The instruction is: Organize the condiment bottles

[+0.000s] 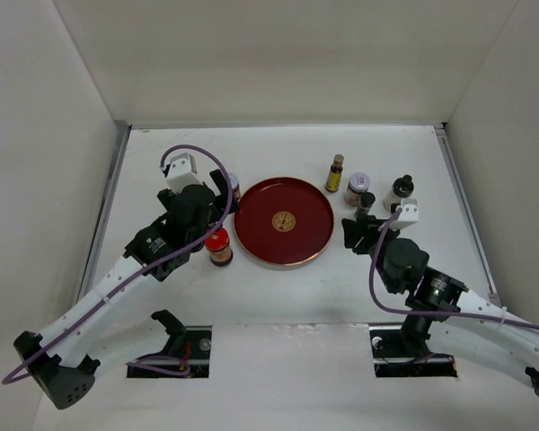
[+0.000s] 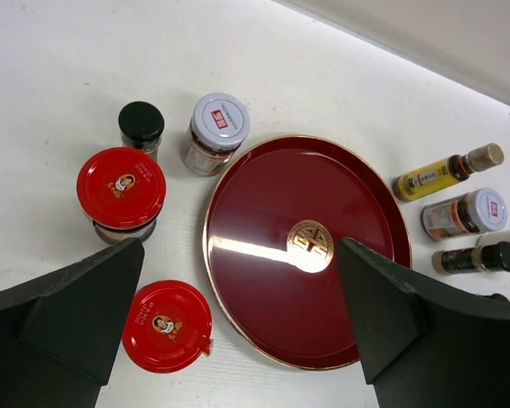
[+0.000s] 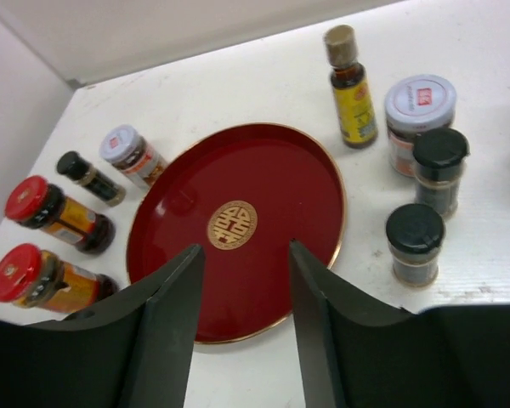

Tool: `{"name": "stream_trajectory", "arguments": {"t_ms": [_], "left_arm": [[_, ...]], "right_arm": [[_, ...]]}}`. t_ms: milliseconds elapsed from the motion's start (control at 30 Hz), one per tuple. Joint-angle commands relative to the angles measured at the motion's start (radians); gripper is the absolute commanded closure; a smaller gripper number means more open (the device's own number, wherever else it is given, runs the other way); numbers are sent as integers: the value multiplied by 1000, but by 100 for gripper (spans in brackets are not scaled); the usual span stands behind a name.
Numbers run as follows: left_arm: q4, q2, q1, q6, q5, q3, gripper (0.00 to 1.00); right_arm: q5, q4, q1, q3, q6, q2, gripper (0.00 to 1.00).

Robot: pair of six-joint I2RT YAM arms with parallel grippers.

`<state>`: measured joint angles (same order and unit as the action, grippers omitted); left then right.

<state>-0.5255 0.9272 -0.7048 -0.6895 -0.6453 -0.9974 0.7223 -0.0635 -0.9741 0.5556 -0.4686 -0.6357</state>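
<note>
While left tool [image 2: 240,251] and right tool [image 3: 244,255] gape empty, red tray [image 1: 260,211] between red-capped jars [image 2: 121,187] left, black-capped bottles [image 3: 416,242] right.

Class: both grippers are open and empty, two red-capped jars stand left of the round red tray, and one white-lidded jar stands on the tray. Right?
No: the left wrist view shows the tray bare. The white-lidded jars stand beside it, one each side. The rest holds: left gripper and right gripper open and empty, two red-capped jars left of the tray.
</note>
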Motion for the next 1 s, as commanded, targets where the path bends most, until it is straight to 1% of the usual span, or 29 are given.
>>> {"name": "stream_trajectory", "arguments": {"t_ms": [0, 33, 67, 133, 233, 333, 367, 400, 467, 567, 600, 633, 733, 767, 800, 967], "left_arm": [[30, -1, 11, 37, 19, -23, 0], [47, -5, 12, 47, 22, -18, 0], [73, -13, 12, 57, 22, -9, 0], [129, -30, 9, 83, 18, 19, 0], [200, -45, 6, 128, 10, 55, 0], [228, -53, 21, 156, 13, 83, 0], [240, -57, 31, 160, 19, 95, 0], [254, -63, 35, 162, 30, 108, 0], [283, -73, 43, 156, 68, 134, 0], [323, -76, 55, 142, 121, 164, 0], [332, -74, 57, 133, 131, 172, 0], [337, -73, 51, 122, 142, 178, 3], [360, -77, 31, 105, 145, 206, 38], [364, -82, 25, 99, 141, 215, 44], [370, -85, 20, 94, 141, 224, 47], [450, -79, -15, 102, 151, 258, 46]], "right_arm": [[-18, -76, 53, 56, -18, 2, 60], [-26, -90, 68, 69, -18, 2, 65], [-41, -116, 93, 95, -15, -2, 73], [-50, -165, 134, 136, -13, -18, 81], [-60, -267, 215, 223, -4, -71, 85], [-73, -358, 297, 289, 2, -137, 84], [-89, -387, 324, 312, 8, -165, 81], [-107, -410, 355, 331, 18, -194, 76], [-148, -435, 401, 360, 38, -246, 58], [-196, -437, 421, 386, 53, -304, 33], [-204, -435, 421, 392, 53, -323, 28], [-207, -437, 421, 397, 53, -340, 24], [-213, -434, 417, 388, 45, -375, 20], [-218, -427, 420, 377, 42, -387, 20], [-222, -420, 424, 365, 39, -400, 19], [-264, -340, 452, 316, 22, -466, 24]]}}
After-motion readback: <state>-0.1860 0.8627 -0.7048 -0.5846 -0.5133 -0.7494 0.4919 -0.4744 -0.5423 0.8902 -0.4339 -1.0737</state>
